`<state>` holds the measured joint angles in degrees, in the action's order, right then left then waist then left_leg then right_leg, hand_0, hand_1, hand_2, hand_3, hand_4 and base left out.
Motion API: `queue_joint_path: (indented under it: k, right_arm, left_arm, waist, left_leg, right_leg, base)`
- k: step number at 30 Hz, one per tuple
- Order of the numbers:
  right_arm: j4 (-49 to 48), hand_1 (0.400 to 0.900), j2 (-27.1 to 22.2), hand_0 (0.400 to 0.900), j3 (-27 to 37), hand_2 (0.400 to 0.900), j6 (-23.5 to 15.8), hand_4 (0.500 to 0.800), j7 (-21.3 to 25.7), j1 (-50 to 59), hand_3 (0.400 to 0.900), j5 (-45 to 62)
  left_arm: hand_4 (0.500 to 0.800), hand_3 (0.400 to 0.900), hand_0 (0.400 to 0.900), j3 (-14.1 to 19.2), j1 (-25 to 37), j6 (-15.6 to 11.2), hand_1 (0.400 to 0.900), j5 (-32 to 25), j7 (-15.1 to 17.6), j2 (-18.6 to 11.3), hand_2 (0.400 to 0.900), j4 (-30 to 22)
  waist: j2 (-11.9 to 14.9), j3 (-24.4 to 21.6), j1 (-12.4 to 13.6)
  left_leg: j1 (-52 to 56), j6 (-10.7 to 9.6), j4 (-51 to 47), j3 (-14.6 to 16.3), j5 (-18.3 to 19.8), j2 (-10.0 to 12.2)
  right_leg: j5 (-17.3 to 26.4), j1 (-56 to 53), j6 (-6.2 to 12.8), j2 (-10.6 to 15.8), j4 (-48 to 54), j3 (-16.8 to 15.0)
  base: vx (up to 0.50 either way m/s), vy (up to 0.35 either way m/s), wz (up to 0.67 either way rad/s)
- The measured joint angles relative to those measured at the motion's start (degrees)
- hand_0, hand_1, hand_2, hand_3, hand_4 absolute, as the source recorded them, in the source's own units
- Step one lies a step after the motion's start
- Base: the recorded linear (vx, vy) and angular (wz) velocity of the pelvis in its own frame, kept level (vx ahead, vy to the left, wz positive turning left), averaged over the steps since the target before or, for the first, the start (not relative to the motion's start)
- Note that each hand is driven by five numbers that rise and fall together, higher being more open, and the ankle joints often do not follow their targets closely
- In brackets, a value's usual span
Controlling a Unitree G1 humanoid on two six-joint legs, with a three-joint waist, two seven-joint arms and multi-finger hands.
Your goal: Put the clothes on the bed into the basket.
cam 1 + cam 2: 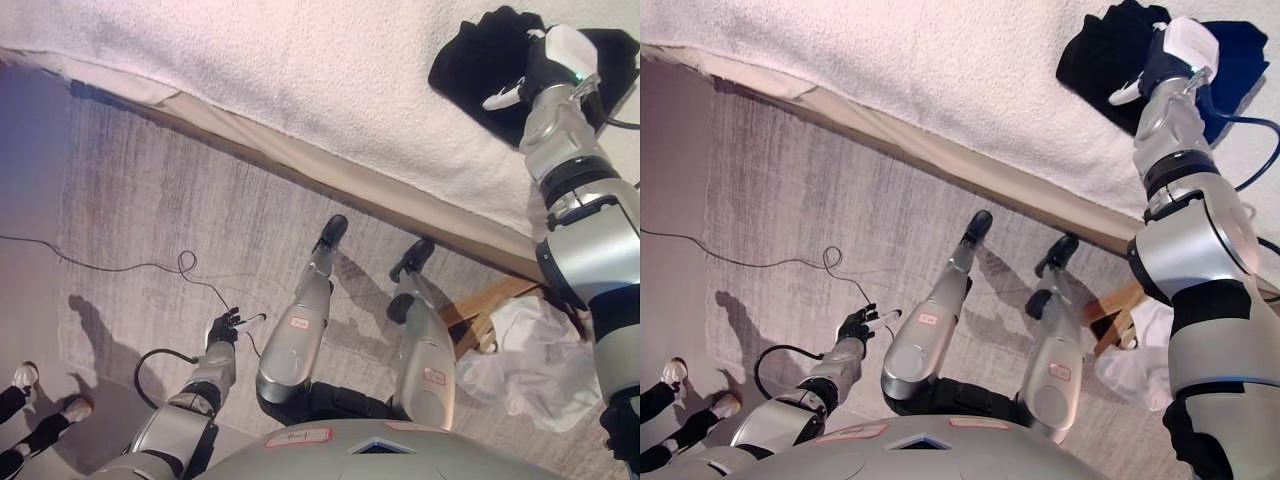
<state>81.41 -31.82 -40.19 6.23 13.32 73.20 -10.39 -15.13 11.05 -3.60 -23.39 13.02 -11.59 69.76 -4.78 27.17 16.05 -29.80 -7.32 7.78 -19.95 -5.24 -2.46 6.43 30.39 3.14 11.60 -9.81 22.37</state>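
Observation:
A heap of dark clothes [480, 60], black with a navy part [1240, 55], lies on the white bed cover [300, 70] at the top right. My right hand [535, 70] rests on top of this heap, its arm stretched out over the bed edge. Its fingers are spread and do not grip the cloth. The basket [492, 302], with a wooden frame, stands on the floor at the lower right beside the bed and holds a white garment [530, 365]. My left hand [225, 328] hangs low over the carpet at the lower left, fingers relaxed and empty.
The bed's beige edge [330, 170] runs slantwise from upper left to right. Grey carpet [170, 210] covers the floor in front of it. A person's shoes [50, 392] show at the lower left corner.

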Motion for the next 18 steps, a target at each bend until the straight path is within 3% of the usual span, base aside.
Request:
queue_joint_path:
  k: [1, 2, 3, 4, 18]
  right_arm:
    - [0.0, 0.9, 0.0, 0.9, 0.0, 0.9, 0.0, 0.8, 0.0, 0.3, 0.9, 0.4]
    - [0.1, 0.635, 0.0, 0.635, 0.0, 0.635, 0.0, 0.641, 0.0, 0.5, 0.635, 0.6]
    - [0.1, 0.602, -0.1, 0.602, -0.1, 0.602, 0.0, 0.621, -0.1, 0.8, 0.602, 0.7]
    - [0.0, 0.4, -0.1, 0.4, -0.1, 0.4, -0.2, 0.5, -0.2, 1.1, 0.4, 0.8]
    - [-0.1, 0.4, -1.0, 0.4, -0.7, 0.4, -0.6, 0.5, -2.8, 2.6, 0.4, 5.2]
  left_arm:
    - [0.8, 0.9, 0.9, 0.1, 0.0, 0.1, 0.9, 0.0, 0.0, 0.2, 0.9, -0.2]
    - [0.8, 0.9, 0.9, 0.0, 0.0, 0.2, 0.9, -0.1, 0.0, 0.3, 0.9, -0.4]
    - [0.8, 0.9, 0.9, 0.0, 0.0, 0.2, 0.9, -0.1, 0.0, 0.3, 0.9, -0.9]
    - [0.8, 0.9, 0.9, 0.0, 0.0, 0.1, 0.9, -0.1, 0.0, 0.3, 0.9, -1.1]
    - [0.8, 0.9, 0.9, -0.7, 0.0, 0.0, 0.9, -1.3, 0.0, 0.3, 0.9, -2.2]
  waist:
    - [0.0, 0.0, 0.0]
    - [0.0, 0.0, 0.1]
    - [0.0, 0.0, 0.2]
    - [0.0, 0.0, 0.2]
    - [-0.5, 0.3, 0.1]
  left_leg:
    - [-0.1, 0.0, -0.3, 0.0, 0.0, 0.0]
    - [-0.2, 0.0, -0.7, 0.0, 0.0, 0.0]
    - [-0.4, 0.2, -0.7, 0.1, -0.2, -0.1]
    - [-0.7, 0.4, -0.6, 0.2, -0.3, -0.1]
    - [0.4, 0.4, -0.8, 0.7, -1.7, -0.1]
  right_leg:
    - [-0.1, 0.3, 0.13, 0.0, -0.1, -0.2]
    - [-0.2, 0.7, 0.2, -0.1, -0.3, -0.6]
    - [-0.2, 1.0, 0.21, -0.2, -0.3, -0.7]
    - [-0.2, 1.4, 0.21, -0.3, -0.4, -0.8]
    - [0.0, 0.8, 0.08, -0.7, -0.7, -1.6]
  base:
    - [0.0, 0.0, 0.0]
    - [0.0, 0.0, 0.0]
    - [0.0, -0.017, 0.05]
    - [0.0, -0.016, 0.07]
    - [-0.02, 0.011, -0.06]
